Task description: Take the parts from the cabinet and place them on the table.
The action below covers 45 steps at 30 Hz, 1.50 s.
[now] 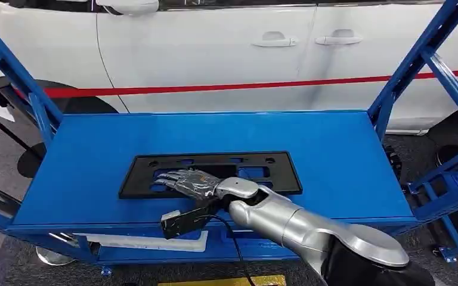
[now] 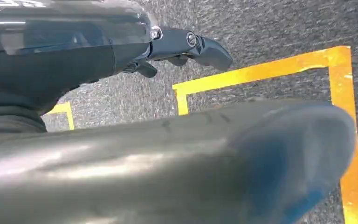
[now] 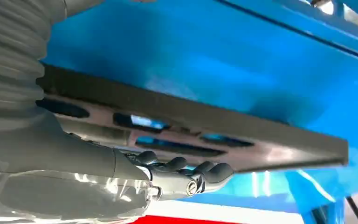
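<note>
A flat black plastic part [image 1: 274, 173], a long frame with slots, lies on the blue table top [image 1: 334, 143] near its front edge. My right hand [image 1: 188, 182] lies on the left half of the part, palm down with its fingers stretched out across the slots. In the right wrist view the dark fingers [image 3: 186, 175] lie flat against the part [image 3: 191, 121], with the blue table top [image 3: 168, 56] beyond it. My left hand [image 2: 186, 46] hangs over the floor and holds nothing, its fingers loosely extended.
Blue slanted frame posts stand at the table's left [image 1: 18, 77] and right [image 1: 417, 59] ends. A white car [image 1: 226, 47] and a red barrier tape [image 1: 214, 87] run behind the table. Yellow floor markings [image 2: 261, 70] lie below my left hand.
</note>
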Each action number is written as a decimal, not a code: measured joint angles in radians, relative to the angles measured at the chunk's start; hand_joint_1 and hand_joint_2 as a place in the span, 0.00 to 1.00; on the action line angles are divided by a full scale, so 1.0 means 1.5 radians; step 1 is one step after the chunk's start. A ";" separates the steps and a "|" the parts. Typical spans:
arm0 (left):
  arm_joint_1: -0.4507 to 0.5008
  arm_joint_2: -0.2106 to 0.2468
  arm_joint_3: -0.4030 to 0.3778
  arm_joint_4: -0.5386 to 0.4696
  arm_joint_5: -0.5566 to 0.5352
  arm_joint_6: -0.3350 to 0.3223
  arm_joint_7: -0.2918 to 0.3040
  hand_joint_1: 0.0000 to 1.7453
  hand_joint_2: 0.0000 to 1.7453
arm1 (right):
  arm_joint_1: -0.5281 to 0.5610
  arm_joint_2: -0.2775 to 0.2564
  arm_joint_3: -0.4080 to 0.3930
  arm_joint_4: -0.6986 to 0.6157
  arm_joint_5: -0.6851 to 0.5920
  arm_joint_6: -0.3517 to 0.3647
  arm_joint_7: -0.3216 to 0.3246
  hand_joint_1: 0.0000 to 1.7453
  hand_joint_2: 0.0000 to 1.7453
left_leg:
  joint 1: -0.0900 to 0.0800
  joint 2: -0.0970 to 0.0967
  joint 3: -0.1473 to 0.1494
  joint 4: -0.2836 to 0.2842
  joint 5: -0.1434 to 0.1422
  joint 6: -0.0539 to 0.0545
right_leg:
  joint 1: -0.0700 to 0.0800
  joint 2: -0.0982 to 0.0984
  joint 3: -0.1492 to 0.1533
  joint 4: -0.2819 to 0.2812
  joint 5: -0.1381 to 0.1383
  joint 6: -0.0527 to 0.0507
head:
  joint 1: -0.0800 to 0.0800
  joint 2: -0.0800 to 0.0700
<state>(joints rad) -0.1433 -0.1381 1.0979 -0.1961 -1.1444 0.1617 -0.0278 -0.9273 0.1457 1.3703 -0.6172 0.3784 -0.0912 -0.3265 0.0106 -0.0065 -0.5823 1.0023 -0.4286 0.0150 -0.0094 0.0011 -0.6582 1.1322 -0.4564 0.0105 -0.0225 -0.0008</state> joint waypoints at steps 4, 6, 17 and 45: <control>0.003 -0.002 0.000 0.000 -0.005 -0.001 -0.002 0.00 0.00 | -0.003 0.004 -0.006 0.010 -0.003 -0.015 -0.003 0.00 1.00 | -0.004 0.000 -0.006 0.007 -0.004 -0.014 | 0.005 0.002 0.029 -0.067 0.009 -0.010 | -0.001 0.000; 0.003 -0.002 0.000 0.000 -0.007 -0.002 0.000 0.00 0.00 | -0.003 0.004 -0.010 0.012 -0.005 -0.025 -0.003 0.00 1.00 | -0.003 0.000 -0.005 0.007 -0.006 -0.021 | 0.003 0.002 0.031 -0.073 0.013 -0.019 | -0.001 0.000; 0.012 -0.004 0.000 0.000 -0.012 -0.003 0.001 0.00 0.00 | 0.001 0.003 -0.030 0.017 -0.007 -0.075 -0.004 0.00 1.00 | -0.001 0.002 -0.005 0.018 -0.010 -0.028 | 0.007 0.003 0.032 -0.068 0.009 -0.021 | -0.002 0.000; 0.015 -0.006 0.001 0.000 -0.001 -0.006 -0.008 0.00 0.00 | 0.033 -0.017 -0.044 0.023 0.260 -0.235 0.100 0.00 1.00 | 0.002 0.001 -0.060 0.133 -0.044 -0.034 | 0.004 0.002 0.032 -0.072 0.013 -0.027 | -0.002 0.000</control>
<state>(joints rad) -0.1211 -0.1472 1.0987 -0.1961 -1.1463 0.1534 -0.0393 -0.8782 0.1198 1.3043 -0.5829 0.7687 -0.4437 -0.1766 0.0131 -0.0046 -0.6722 1.2016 -0.4947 -0.0356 -0.0041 0.0037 -0.6096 1.0243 -0.4374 -0.0304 -0.0248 -0.0008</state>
